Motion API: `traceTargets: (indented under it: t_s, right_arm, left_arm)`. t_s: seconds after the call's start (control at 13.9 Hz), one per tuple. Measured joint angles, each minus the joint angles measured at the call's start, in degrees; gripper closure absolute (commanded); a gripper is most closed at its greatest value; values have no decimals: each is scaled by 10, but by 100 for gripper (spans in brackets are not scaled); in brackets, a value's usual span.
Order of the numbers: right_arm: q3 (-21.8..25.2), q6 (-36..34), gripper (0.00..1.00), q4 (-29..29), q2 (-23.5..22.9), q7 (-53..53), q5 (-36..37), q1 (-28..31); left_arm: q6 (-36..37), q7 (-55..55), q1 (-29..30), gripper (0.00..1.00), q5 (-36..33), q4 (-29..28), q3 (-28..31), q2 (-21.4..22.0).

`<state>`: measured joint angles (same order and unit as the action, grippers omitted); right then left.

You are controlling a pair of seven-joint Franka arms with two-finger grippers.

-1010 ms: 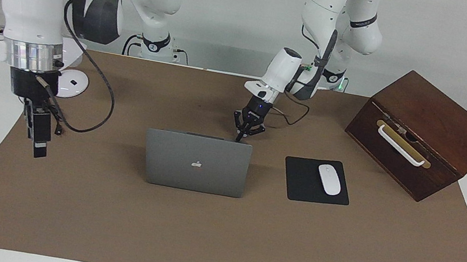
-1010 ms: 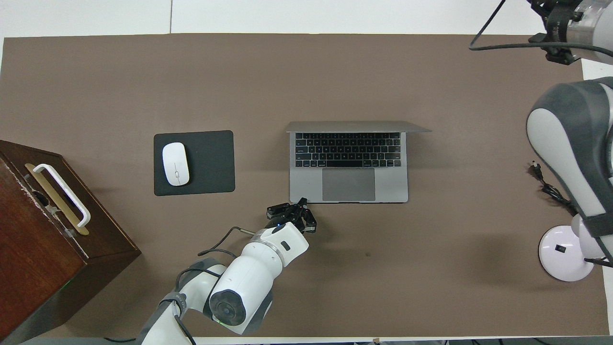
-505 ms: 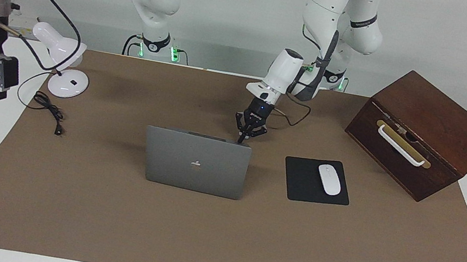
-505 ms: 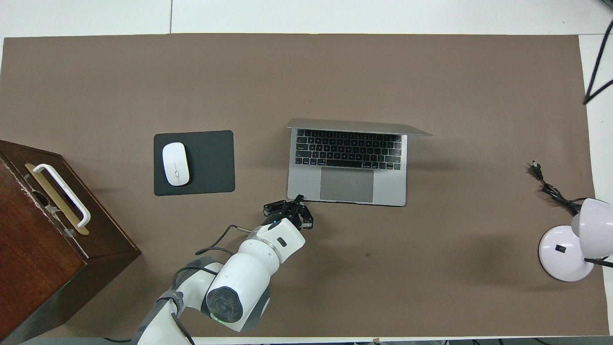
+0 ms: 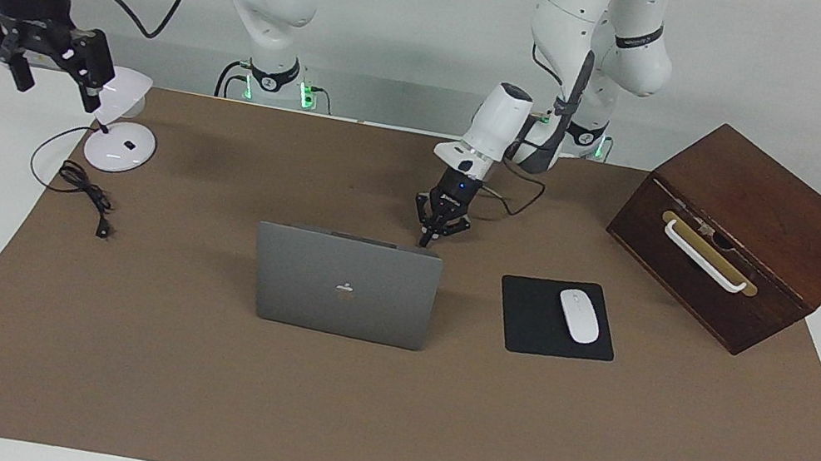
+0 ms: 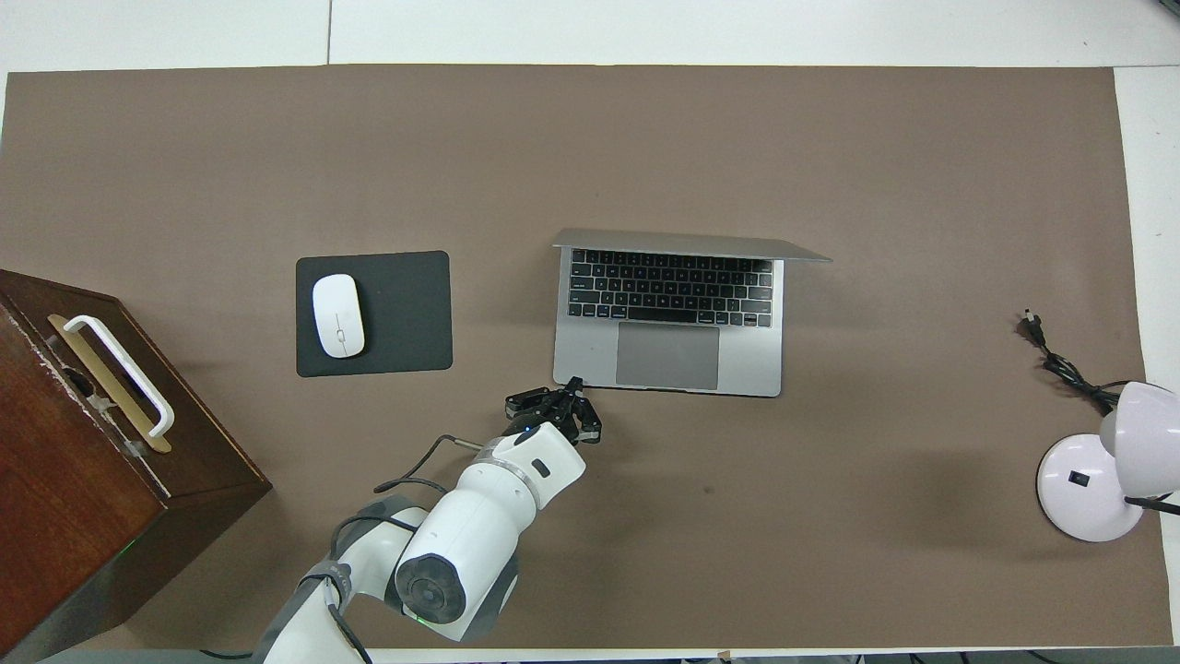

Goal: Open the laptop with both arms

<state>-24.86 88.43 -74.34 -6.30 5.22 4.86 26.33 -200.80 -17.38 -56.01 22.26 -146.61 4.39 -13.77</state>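
Note:
The silver-grey laptop (image 5: 344, 286) stands open on the brown mat, its lid upright with the logo facing away from the robots. Its keyboard and trackpad show in the overhead view, on the laptop (image 6: 668, 323). My left gripper (image 5: 424, 242) is shut, and its meeting fingertips rest on the base's corner nearest the robots at the left arm's end of the table, seen from above as the left gripper (image 6: 575, 382). My right gripper (image 5: 58, 75) hangs open and empty high over the lamp, away from the laptop. It is outside the overhead view.
A black mouse pad (image 5: 534, 320) with a white mouse (image 5: 579, 316) lies beside the laptop. A dark wooden box (image 5: 740, 229) with a white handle stands at the left arm's end. A white desk lamp (image 5: 117, 143) and its cable (image 5: 84, 190) sit at the right arm's end.
My right arm has risen and swung away from the mat to above the lamp. The laptop base has turned slightly. My left gripper has stayed shut on the base corner.

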Motion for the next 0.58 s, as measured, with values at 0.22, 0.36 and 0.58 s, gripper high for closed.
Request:
traceTargets:
  t_s: [0.22,0.36,0.58]
  right_arm:
    - [-2,-4,9,-32,9,-3,-29,-5]
    - [-3,1,7,-73,25,-3,-31,-9]
    - [-3,5,3,-126,57,-3,-35,-11]
  left_arm:
    - [1,-24,-13,100,22,-12,-2,12]
    - [4,-43,-13,100,23,-15,-1,27]
    - [58,-55,-6,100,25,-15,3,71]
